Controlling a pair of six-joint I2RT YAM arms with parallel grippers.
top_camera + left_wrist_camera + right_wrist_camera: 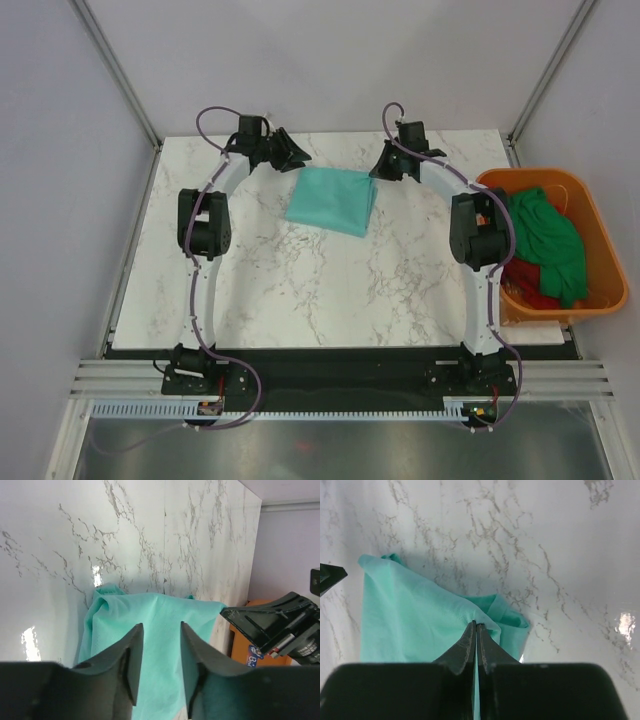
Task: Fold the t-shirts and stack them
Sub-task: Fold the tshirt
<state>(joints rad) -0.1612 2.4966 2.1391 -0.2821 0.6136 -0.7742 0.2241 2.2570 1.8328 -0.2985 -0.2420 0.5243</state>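
A light teal t-shirt (332, 200) lies folded into a rough square at the back middle of the marble table. My left gripper (300, 160) hovers by its far left corner. In the left wrist view that gripper (161, 626) is open, the teal cloth (150, 612) showing below the gap and nothing between the jaws. My right gripper (378, 172) is at the shirt's far right corner. The right wrist view shows it (476, 625) shut on a pinch of the teal cloth (410, 615), which puckers at the tips. A dark green t-shirt (548, 235) and a red one (530, 295) lie bundled in the tub.
An orange plastic tub (522, 177) stands at the table's right edge beside the right arm, and shows in the left wrist view (240, 650). Grey walls and frame posts close in the back and sides. Both arm bases sit at the near edge.
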